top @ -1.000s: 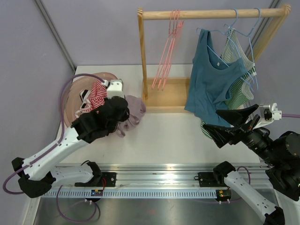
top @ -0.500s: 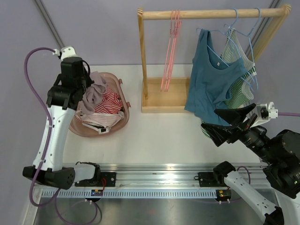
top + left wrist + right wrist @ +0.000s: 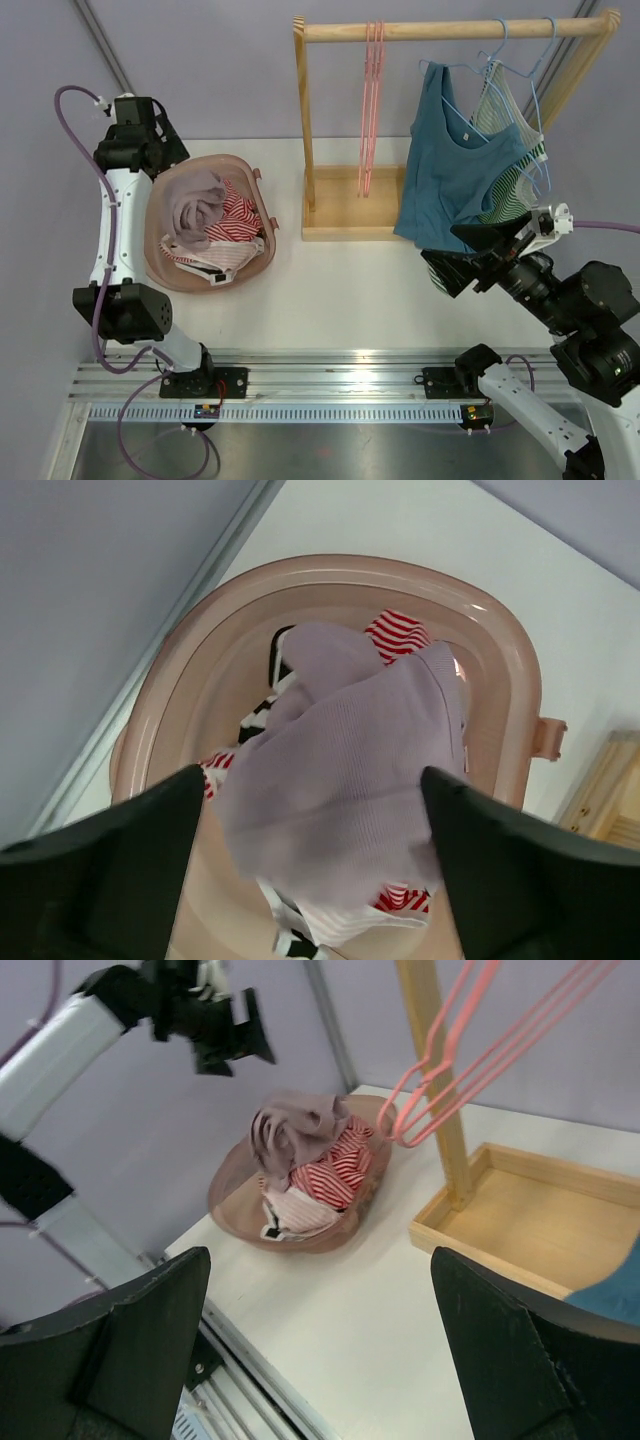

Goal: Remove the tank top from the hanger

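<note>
Teal tank top (image 3: 450, 170), green-striped top (image 3: 513, 205), pink hangers (image 3: 368, 100), mauve garment (image 3: 195, 205), pink basket (image 3: 157, 250)

Directly below the left gripper (image 3: 310, 785), whose fingers (image 3: 100, 870) look like matt black plastic, a lilac cloth (image 3: 350, 770) of fine ribbed knit lies in a basket (image 3: 505, 665) of smooth, slightly glossy pink plastic. Just ahead of the right gripper (image 3: 437, 243), the tank top (image 3: 450, 170) is soft, matt teal cloth. Above it the rack (image 3: 440, 30) is smooth pale wood.

Pale lilac walls (image 3: 200, 70), white table (image 3: 340, 290), metal rail (image 3: 340, 380) along near edge
</note>
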